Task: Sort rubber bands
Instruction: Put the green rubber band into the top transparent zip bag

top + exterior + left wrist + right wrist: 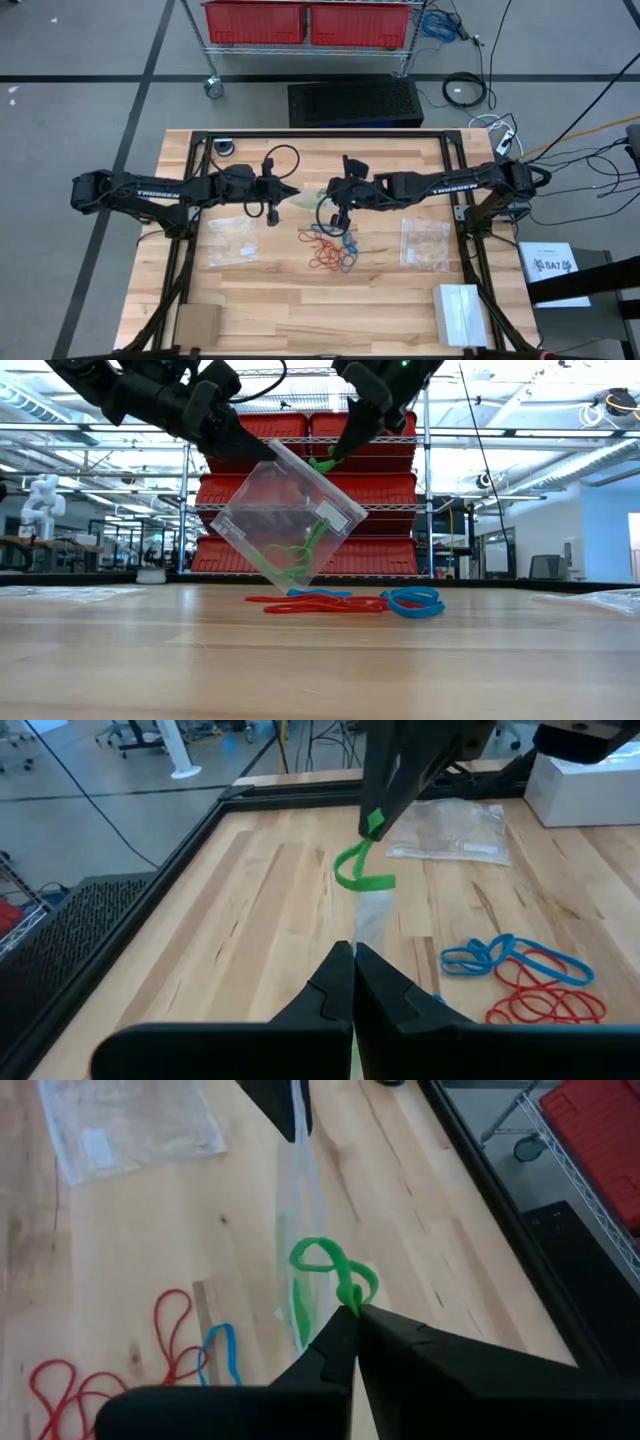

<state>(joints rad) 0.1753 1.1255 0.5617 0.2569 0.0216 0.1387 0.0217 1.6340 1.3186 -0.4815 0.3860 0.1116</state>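
Now, table: wooden table [300, 300] with a black frame [320, 133] round its edge; both arms reached in over the middle.
Left arm: left gripper [262, 450] was above the table, fingers together, clamped on the top corner of a clear bag [285, 510].
Right arm: right gripper [340, 455] was just beside the bag's mouth, fingers together, pinching a green band [335, 1275] at one end.
Clear bag: hung tilted in the air between the two grippers, more green bands [290, 555] inside it.
Spare bags: one flat bag [232, 240] lay under the left arm, another [425, 243] under the right arm.
Loose bands: red bands [322, 250] and blue bands [345, 252] lay in a tangle on the wood, below the hanging bag.
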